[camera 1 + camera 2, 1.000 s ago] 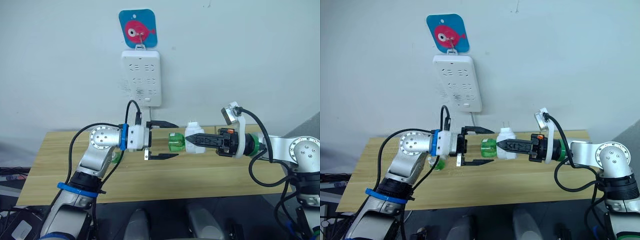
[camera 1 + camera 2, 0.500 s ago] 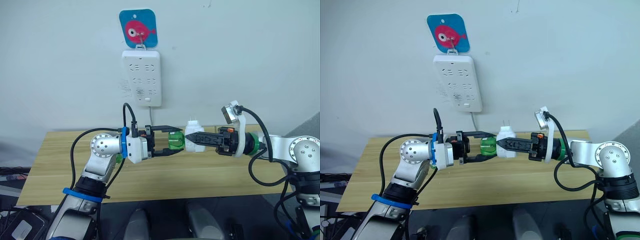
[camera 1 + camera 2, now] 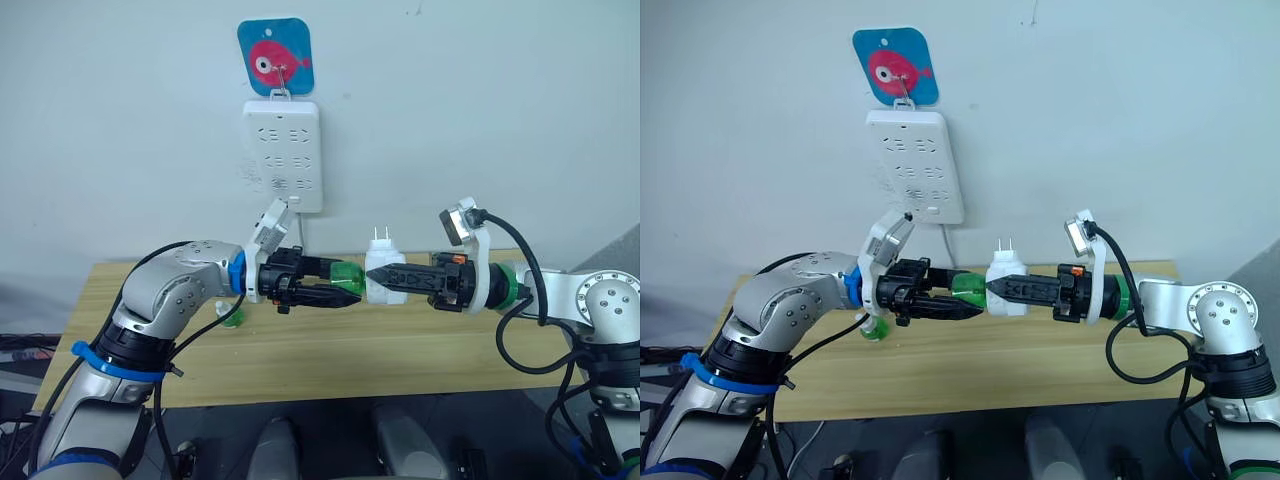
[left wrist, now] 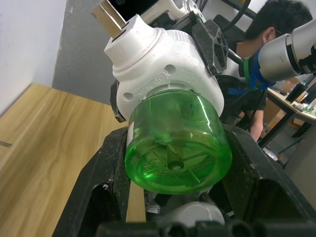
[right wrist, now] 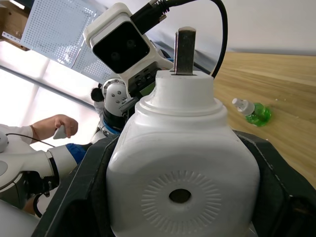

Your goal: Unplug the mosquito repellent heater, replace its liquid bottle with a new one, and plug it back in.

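Both arms are silver-grey metal with round, screw-ringed joints, blue bands, looping black cables and white wrist-camera housings, each ending in 2 black fingers: left gripper [image 3: 335, 289], right gripper [image 3: 385, 282] behind a green collar.

The heater [image 3: 383, 277] hangs above the table [image 3: 400, 350], between the left gripper [image 3: 335, 287] and right gripper [image 3: 385, 282], its bottle [image 3: 346, 281] on the left (prongs up). A power strip [image 3: 283, 156] hangs on the wall behind; a spare bottle [image 3: 231, 312] stands on the table, left.
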Motion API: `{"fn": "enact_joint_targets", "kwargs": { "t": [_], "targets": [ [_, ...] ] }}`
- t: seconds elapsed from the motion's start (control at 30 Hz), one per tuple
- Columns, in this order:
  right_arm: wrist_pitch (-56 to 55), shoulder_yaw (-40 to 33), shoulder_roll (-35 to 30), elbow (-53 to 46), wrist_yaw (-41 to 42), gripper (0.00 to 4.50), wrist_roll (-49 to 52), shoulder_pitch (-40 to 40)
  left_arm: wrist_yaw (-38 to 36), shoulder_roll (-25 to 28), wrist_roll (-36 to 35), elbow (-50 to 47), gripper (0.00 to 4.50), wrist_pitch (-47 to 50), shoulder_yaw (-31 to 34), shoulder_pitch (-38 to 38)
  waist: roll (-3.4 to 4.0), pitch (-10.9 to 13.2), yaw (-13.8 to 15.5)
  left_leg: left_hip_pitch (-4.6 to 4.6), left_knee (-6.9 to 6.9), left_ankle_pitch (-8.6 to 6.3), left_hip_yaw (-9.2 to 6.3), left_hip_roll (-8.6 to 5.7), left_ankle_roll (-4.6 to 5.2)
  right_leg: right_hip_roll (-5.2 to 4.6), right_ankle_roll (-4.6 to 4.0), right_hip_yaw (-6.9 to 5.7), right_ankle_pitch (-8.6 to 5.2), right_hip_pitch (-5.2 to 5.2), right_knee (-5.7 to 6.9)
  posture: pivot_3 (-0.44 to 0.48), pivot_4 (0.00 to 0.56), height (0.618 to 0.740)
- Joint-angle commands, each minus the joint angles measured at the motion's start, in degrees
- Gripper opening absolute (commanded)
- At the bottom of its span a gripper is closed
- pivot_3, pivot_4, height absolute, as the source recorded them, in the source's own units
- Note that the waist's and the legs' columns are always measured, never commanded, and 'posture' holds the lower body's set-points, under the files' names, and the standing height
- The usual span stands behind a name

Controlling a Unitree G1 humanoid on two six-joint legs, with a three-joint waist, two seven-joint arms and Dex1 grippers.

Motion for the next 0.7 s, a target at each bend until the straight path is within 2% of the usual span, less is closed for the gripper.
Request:
{"fn": "enact_joint_targets", "kwargs": {
  "t": [0.03, 0.07, 0.2, 0.3, 0.4, 0.47, 0.57, 0.7],
  "targets": [
    [0.3, -1.0, -0.9, -1.1, 0.4, 3.03, 0.9, 0.5, 0.0, 0.7, 3.4, -2.1, 2.24, -4.1, 3.8, 1.8, 0.0, 0.0, 0.0, 0.01, -0.02, 0.0, 0.01, 0.03, 0.0, 0.01, -0.01, 0.01, 0.0, 0.0, -0.01, -0.164, 0.198, 0.729],
    [0.2, -1.0, -0.9, -1.2, 0.3, 3.03, 1.0, 0.6, -0.3, 0.6, 6.3, -2.2, 2.24, -7.3, 3.0, 2.5, 0.0, 0.0, 0.1, 0.01, -0.03, 0.0, -0.01, 0.04, 0.0, 0.02, -0.01, -0.01, 0.0, 0.0, -0.01, -0.162, 0.198, 0.729],
    [-0.2, -0.9, -0.9, -1.1, -0.1, 3.03, 1.4, 0.7, -4.0, -0.5, 21.6, 1.4, 3.57, -31.3, 0.3, 5.9, 0.0, 0.0, 0.3, 0.01, -0.01, 0.0, 0.04, 0.01, -0.01, 0.02, -0.02, 0.05, 0.0, 0.01, -0.03, -0.162, 0.198, 0.729],
    [-0.3, -0.9, -0.9, -0.9, -0.1, 3.03, 1.4, 0.6, -6.9, -2.5, 29.0, 6.6, 4.44, -51.3, 0.6, 8.0, 0.0, 0.0, 0.3, 0.04, 0.01, 0.0, 0.15, 0.0, -0.01, 0.0, -0.02, 0.16, 0.01, 0.01, -0.03, -0.162, 0.198, 0.729],
    [-0.5, -0.9, -0.7, -0.8, -0.2, 3.03, 1.3, 0.5, -7.2, -5.2, 31.3, 9.3, 4.5, -63.9, 1.9, 9.0, -0.01, 0.0, 0.4, 0.0, 0.02, 0.0, 0.15, -0.01, 0.0, -0.02, -0.02, 0.16, 0.01, 0.0, -0.04, -0.16, 0.196, 0.729],
    [-0.5, -0.9, -0.7, -0.8, -0.2, 3.03, 1.2, 0.4, -4.0, -7.7, 32.4, 10.4, 4.5, -69.3, 3.5, 9.0, -0.01, 0.0, 0.6, -0.01, 0.02, 0.0, 0.15, -0.02, 0.0, -0.04, -0.02, 0.15, 0.01, 0.0, -0.05, -0.158, 0.196, 0.729],
    [-0.5, -0.9, -0.6, -0.7, -0.1, 3.03, 1.1, 0.4, -0.9, -9.8, 33.2, 10.9, 4.5, -72.5, 4.6, 9.0, -0.01, 0.0, 0.7, -0.03, 0.03, 0.0, 0.15, -0.05, 0.0, -0.1, -0.01, 0.13, 0.02, 0.0, -0.05, -0.156, 0.194, 0.729],
    [-0.5, -0.9, -0.5, -0.5, 0.0, 3.03, 0.8, 0.1, -0.4, -9.9, 33.1, 10.5, 4.5, -73.1, 3.6, 9.4, -0.01, 0.0, 0.5, -0.01, 0.03, 0.0, 0.14, -0.06, 0.0, -0.1, 0.0, 0.13, 0.02, 0.0, -0.02, -0.157, 0.191, 0.729]
  ]
}}
